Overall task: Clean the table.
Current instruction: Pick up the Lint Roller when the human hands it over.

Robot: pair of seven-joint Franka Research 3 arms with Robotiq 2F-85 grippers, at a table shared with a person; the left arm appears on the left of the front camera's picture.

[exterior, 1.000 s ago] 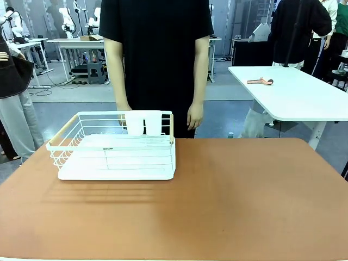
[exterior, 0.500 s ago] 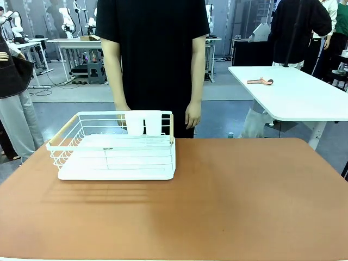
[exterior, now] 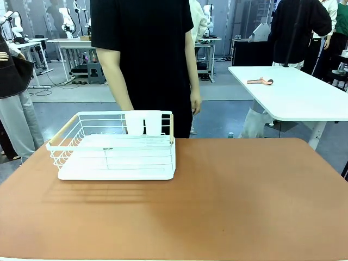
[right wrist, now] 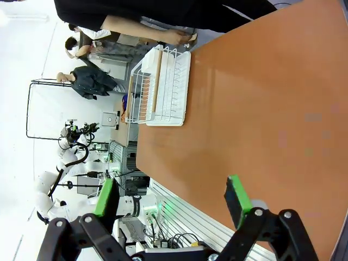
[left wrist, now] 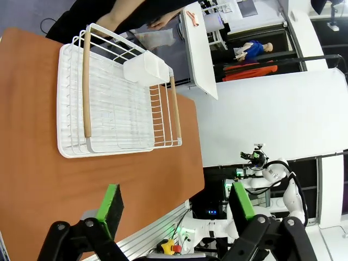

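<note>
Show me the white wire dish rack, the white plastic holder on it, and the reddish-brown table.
White wire dish rack [exterior: 136, 157]: front view, front wire wall.
White plastic holder [exterior: 144, 123]: front view, its front face.
Reddish-brown table [exterior: 228, 201]: front view, bare top.

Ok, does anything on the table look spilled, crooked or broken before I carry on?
Nothing stands out. The white wire rack sits flat on the table at its far left, and the white holder hangs upright on the rack's far rim. I see no spill or damage.
</note>
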